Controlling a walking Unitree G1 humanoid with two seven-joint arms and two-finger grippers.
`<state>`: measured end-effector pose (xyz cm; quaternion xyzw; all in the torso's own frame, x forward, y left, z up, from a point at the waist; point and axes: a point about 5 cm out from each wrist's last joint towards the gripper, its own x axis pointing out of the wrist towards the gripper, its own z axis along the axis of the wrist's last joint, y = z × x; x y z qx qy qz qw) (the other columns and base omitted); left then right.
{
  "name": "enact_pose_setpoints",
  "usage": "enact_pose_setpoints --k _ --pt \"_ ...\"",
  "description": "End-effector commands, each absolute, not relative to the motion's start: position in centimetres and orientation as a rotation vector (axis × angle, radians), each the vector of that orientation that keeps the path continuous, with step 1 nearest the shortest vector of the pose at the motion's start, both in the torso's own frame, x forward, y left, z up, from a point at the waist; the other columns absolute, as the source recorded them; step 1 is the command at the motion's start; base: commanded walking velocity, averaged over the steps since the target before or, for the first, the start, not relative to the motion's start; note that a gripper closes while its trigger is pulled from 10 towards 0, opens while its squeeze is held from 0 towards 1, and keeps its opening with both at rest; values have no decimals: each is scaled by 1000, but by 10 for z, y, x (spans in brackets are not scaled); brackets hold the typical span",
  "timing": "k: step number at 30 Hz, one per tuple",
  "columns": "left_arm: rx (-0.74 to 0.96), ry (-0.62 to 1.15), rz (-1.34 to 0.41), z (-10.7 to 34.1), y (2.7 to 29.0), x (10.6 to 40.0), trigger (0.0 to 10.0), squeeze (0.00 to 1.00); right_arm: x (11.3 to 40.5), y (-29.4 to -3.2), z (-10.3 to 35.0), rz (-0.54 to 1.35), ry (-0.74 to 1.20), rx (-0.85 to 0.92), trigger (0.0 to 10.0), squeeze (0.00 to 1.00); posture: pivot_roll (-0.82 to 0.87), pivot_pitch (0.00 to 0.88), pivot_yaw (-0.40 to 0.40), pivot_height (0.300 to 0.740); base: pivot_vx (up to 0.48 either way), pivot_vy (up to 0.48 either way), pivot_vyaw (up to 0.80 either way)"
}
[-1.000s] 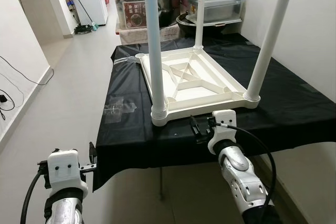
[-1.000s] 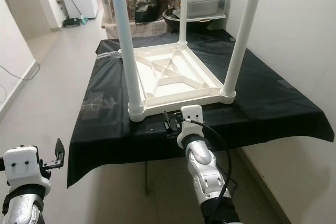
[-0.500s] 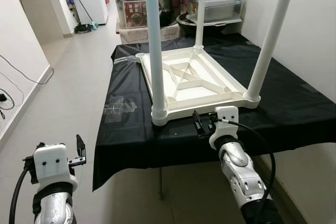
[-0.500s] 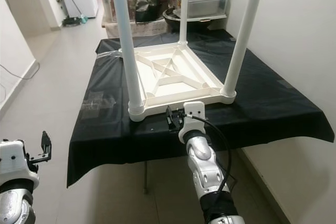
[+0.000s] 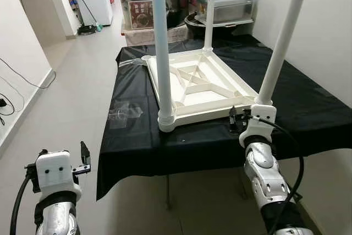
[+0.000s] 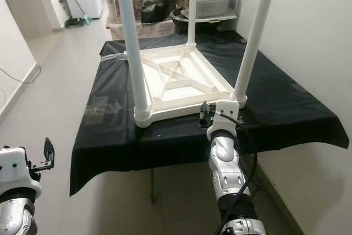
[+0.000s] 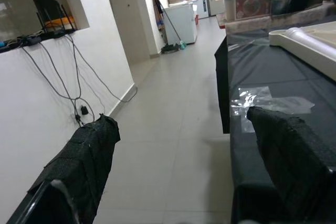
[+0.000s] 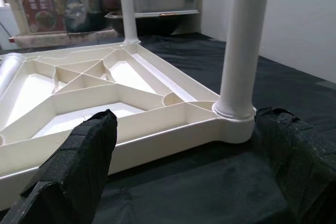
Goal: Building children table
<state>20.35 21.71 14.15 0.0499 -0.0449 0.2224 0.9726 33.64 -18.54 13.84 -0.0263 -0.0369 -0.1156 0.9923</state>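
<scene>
A: The children's table (image 5: 201,89), white plastic, lies upside down on a bigger table under a black cloth (image 5: 308,108). Three white legs stand screwed into its corners, but their tops are cut off at the upper edge of both eye views. The fourth corner socket (image 5: 147,58), at the far left, stands bare.

B: What else is hard to read?

A: The crates and bins (image 5: 140,9) stacked behind the cloth overlap one another, and I cannot tell what they hold. A clear plastic wrapper (image 5: 124,111) lies on the cloth near its left edge, its contents too faint to make out. In the right wrist view a loose leg (image 8: 6,74) lying in the upturned table shows only one end at the frame's edge.

B: And the right gripper (image 5: 235,120)?

A: It sits over the cloth, just before the near right corner of the upturned table. In its wrist view the two black fingers (image 8: 79,166) are spread wide, with the near right leg (image 8: 243,45) and its corner between them further ahead. They hold nothing, and I cannot tell whether a fingertip touches the plastic rim.

B: The left gripper (image 5: 84,155)?

A: Low beside the table's left front, over the tiled floor (image 5: 71,92), well apart from the white table. Its fingers (image 7: 84,156) are also parted wide around empty air.
</scene>
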Motion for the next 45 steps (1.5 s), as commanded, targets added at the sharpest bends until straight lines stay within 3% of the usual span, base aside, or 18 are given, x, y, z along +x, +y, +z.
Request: enact_pose_setpoints --k 1,20,34,41,45 --pt "109 -77 452 139 219 203 10000 0 339 -187 139 -249 -72 -58 10000 0 27 0 9 740 349 0 0" --pt "105 -75 457 137 221 203 10000 0 339 -191 139 -309 -72 -68 10000 0 24 0 17 740 389 0 0" --pt "87 -62 438 133 217 204 10000 0 339 -190 135 -292 -53 -75 10000 0 23 0 13 740 0 0 0" --pt "60 -7 344 120 204 198 10000 0 345 -169 128 -28 2 37 10000 0 23 0 13 740 0 0 0" --pt "83 58 289 105 194 182 10000 0 343 -176 128 162 6 -15 10000 0 21 0 14 740 0 0 0"
